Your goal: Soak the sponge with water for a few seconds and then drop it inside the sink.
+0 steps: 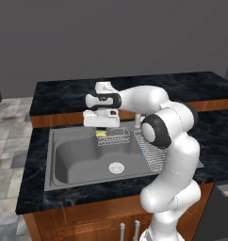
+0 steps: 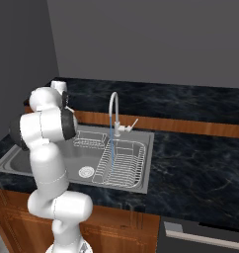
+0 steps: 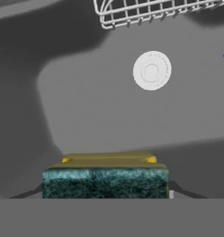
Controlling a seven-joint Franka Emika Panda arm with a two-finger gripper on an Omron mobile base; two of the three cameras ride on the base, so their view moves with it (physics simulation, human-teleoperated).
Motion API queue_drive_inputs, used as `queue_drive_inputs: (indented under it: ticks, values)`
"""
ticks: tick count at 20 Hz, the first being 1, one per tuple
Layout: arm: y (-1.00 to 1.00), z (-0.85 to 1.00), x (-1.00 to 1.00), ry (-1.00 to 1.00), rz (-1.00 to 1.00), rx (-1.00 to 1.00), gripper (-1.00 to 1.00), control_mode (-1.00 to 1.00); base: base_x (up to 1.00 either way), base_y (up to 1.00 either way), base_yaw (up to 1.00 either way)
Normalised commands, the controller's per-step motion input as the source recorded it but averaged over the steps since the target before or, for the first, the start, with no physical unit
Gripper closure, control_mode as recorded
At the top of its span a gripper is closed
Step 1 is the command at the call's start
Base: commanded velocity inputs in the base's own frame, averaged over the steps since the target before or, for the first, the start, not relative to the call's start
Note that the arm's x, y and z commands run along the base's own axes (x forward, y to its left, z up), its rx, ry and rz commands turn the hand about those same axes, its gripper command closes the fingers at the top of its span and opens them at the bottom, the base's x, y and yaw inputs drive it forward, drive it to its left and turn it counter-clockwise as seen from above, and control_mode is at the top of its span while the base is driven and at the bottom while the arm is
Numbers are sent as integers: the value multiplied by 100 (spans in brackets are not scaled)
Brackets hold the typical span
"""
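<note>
One arm, one counter [image 1: 45, 183], one sink [image 1: 78, 155], and it's all happening over the basin. The counter is black marble-look stone, with wood cabinets [image 1: 87, 221] under it and a second, higher dark ledge [image 2: 190, 104] behind. The sink is a big grey steel basin with rounded corners, set in the counter; on its floor sits one round perforated drain [image 1: 116, 166], white in the hand view [image 3: 152, 70].

Two wire pieces here. The larger is a dish rack [image 2: 122, 163] filling the right side of the sink, with nothing I can make out on it. The smaller is a wire basket [image 1: 113, 136] at the far edge of the basin, just right of the gripper; I can't tell if anything is in it.

One tap [image 2: 114, 111], a tall white gooseneck behind the rack with a lever beside it. One stream of water [image 2: 111, 148], thin, straight and pale blue, drops from the spout onto the rack side, well apart from the gripper.

One sponge [image 1: 102, 134], small and blocky: yellow body, dark green mottled scrub layer. In the hand view the sponge [image 3: 105, 178] sits right between the fingertips, green face toward the camera, yellow behind it. The gripper [image 1: 102, 132] is clamped on it, jaws narrowed to the sponge's width, held up above the far left part of the basin, off the floor and left of the water.
</note>
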Motion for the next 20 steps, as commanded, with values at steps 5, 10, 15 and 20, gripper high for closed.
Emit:
queue_drive_inputs:
  ticks: [5,10,15,20]
  values:
    - [9,-47,8,0,0,0,100,-100,0,0,0]
    - [10,-38,4,0,0,0,100,-100,0,0,0]
    - [15,-11,0,0,0,-4,100,-100,0,0,0]
    - [27,-27,0,0,0,-5,100,-100,0,0,0]
